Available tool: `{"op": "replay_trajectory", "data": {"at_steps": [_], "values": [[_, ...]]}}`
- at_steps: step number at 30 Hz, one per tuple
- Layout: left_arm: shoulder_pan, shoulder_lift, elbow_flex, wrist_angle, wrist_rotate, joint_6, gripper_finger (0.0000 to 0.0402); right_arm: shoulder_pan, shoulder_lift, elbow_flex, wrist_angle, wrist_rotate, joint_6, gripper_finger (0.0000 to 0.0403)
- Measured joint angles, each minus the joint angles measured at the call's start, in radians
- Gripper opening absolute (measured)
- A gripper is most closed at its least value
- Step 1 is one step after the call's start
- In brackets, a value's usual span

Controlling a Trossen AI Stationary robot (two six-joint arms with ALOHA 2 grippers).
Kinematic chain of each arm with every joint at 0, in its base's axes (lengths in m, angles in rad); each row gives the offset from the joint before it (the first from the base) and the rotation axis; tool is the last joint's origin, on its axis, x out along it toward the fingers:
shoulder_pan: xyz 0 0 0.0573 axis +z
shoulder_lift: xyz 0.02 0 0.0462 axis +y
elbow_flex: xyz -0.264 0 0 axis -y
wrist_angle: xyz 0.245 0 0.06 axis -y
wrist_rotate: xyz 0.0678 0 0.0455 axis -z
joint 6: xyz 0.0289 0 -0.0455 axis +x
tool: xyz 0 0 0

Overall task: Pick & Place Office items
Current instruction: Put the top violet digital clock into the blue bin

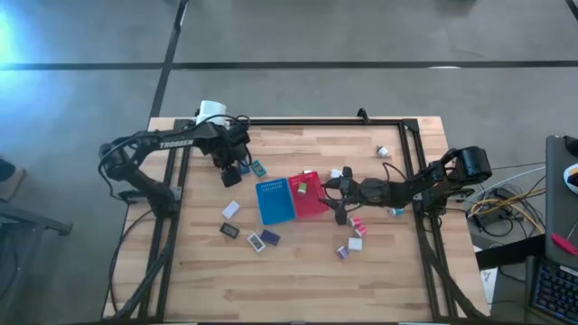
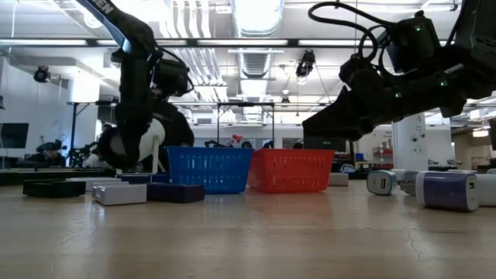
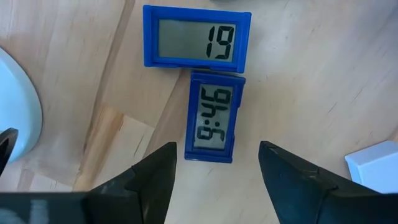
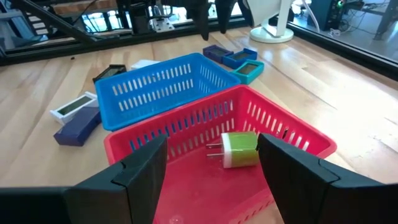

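1. The small dark blue clock with a grey number screen lies flat on the wooden table, near the far left part, close to the white stand with a round base.
2. The left gripper hangs right over this clock. Its two dark fingers are open, one on each side of the clock's near end, holding nothing.
3. This looks like the reach step — the grab is not done yet. The next move likely calls for going straight down and closing on the clock's two long sides.
4. The clock's long side runs straight away from the gripper. Its far end touches a second blue clock, which lies crosswise.
5. The right gripper waits over the red plastic basket, fingers open and empty. A little green and white plug already lies inside.
6. The blue plastic basket sits just beside the red one.
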Motion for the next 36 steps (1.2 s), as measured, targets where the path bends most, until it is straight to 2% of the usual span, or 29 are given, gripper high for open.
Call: {"op": "replay_trajectory", "data": {"at_steps": [25, 36], "values": [[0.001, 0.123, -0.005, 0.048, 0.017, 0.035, 0.0236, 0.0, 0.0, 0.0, 0.001, 0.0, 0.0, 0.0244], [0.005, 0.124, -0.005, 0.066, -0.027, 0.043, 0.0237, 0.0, 0.0, 0.0, 0.0, 0.0, 0.0, 0.0244]]}}
